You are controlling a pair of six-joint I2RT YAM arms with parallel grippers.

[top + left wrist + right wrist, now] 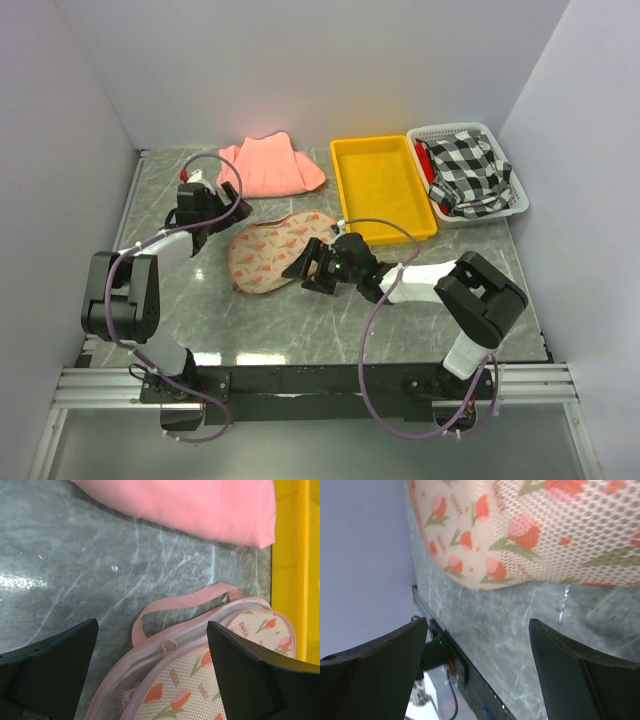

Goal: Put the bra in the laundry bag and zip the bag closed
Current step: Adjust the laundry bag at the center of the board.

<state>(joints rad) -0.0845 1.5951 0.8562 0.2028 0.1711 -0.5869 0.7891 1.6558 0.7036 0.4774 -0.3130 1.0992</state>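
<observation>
Here we are at the table (330,310), and the laundry bag (268,252) lies flat in the middle of the overhead view, slanting from lower left to upper right, printed side up. The left end effector (228,212) sits at the bag's upper-left side, jaws spread wide. Its wrist camera shows both dark fingers (55,672) far apart at the bottom corners, nothing gripped, and between them the bag's pink edging and a pink loop (185,605) lying on the marble.

Over on the right, the right end effector (308,272) is at the bag's right end, low over the table, and it is wide as well. Its fingers (380,667) frame only bare grey surface, with the tulip-print mesh filling the top of that view (whether a finger brushes the fabric, I cannot tell).

Further back, a salmon-pink folded cloth (272,165) lies at upper centre, just above the bag. To its right is a yellow tray (380,185), then a white basket (520,200) holding a black-and-white checked cloth (465,172).
</observation>
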